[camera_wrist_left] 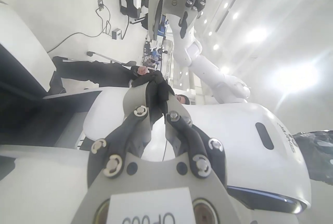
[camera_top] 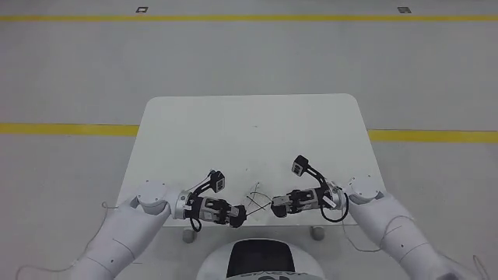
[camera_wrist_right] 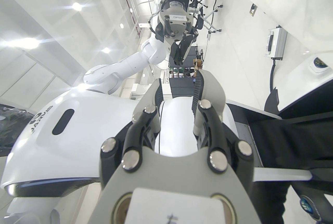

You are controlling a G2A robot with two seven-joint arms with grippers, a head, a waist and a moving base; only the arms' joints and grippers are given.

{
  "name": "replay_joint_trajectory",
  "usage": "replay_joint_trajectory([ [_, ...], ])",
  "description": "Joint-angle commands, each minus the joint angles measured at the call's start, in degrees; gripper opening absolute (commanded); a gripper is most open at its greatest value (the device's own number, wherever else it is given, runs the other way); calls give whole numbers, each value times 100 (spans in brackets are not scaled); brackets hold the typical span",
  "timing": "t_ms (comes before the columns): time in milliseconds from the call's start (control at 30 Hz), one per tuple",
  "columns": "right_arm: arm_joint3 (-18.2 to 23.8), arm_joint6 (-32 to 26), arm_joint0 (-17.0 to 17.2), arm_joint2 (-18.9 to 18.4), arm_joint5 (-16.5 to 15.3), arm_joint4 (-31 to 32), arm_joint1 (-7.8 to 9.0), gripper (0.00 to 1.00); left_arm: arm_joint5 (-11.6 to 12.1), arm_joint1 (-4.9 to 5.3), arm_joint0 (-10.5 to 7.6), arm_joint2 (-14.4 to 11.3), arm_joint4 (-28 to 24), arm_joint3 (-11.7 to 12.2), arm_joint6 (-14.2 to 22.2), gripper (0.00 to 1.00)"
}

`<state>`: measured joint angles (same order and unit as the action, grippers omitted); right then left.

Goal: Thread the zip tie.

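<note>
Saw left hand (camera_wrist_left: 153, 83) clenched, apparently pinching the thin zip tie (camera_top: 258, 198); found right hand (camera_wrist_right: 179, 82) released, facing it, over counter's (camera_top: 249, 124) near edge.

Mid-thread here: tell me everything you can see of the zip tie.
From the top view the zip tie is a thin, dark, flexible-looking strand, held nearly straight over the near edge of the table between the two grippers. One end runs into the left gripper, which is shut on it. The other end reaches toward the right gripper, which is open. It is too fine to tell head from tail, or whether it is threaded.
</note>
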<state>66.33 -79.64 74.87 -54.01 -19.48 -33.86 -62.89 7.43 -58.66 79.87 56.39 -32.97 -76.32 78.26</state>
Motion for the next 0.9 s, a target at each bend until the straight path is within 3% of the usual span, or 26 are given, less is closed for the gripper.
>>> replay_joint_trajectory([
  [0, -25, 0, -17, 10, 0, -4, -6, 27, 11, 7, -16, -21, -51, 16, 38, 0],
  [433, -67, 0, -66, 59, 0, 9, -55, 13, 37, 47, -98, -204, -131, 48, 117, 0],
  [867, -114, 0, -117, 127, 0, 36, -92, 11, 76, 90, -162, -334, -211, 85, 90, 0],
])
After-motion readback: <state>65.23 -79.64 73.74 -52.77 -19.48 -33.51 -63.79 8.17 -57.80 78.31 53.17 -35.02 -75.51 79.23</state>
